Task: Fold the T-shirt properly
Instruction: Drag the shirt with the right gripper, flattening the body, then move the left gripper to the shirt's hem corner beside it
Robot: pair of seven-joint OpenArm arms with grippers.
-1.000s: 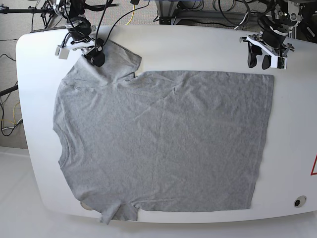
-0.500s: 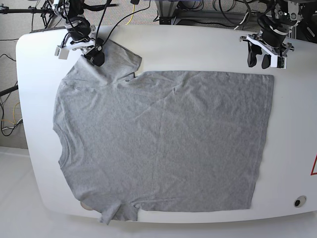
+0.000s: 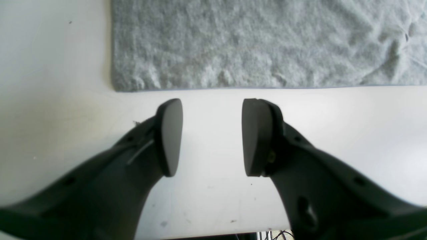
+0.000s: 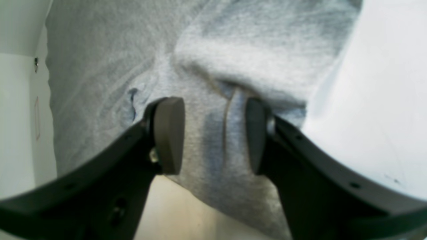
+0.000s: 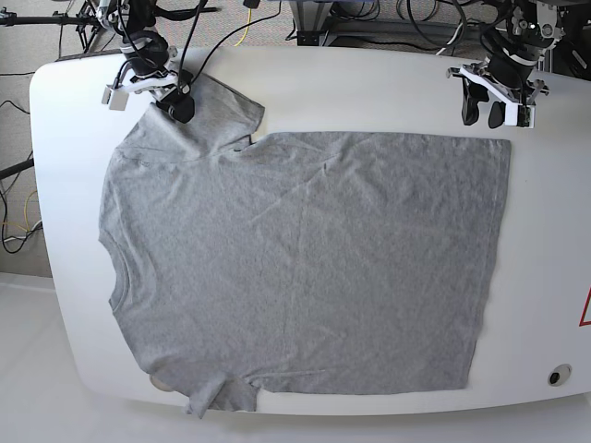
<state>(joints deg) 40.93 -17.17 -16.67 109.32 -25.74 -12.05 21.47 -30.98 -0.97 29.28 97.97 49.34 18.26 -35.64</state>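
I see the white table (image 5: pixel 369 88) filling most of the base view, and the T-shirt (image 5: pixel 305 268) lies spread flat across nearly its whole width. It is plain heather grey with short sleeves; its neck faces the left edge of that view and its hem the right. The cloth has a few soft creases, and I find no print, label or readable writing on it. One sleeve (image 5: pixel 226 115) lies near the table's far edge, the other (image 5: pixel 217 392) at the near edge.

My left gripper (image 3: pixel 211 136) hangs over bare table just beside the hem corner, jaws parted with nothing between them. My right gripper (image 4: pixel 215 140) sits over the far sleeve, jaws apart with a raised fold of cloth in the gap; I cannot tell whether the pads (image 4: pixel 168 135) press it.
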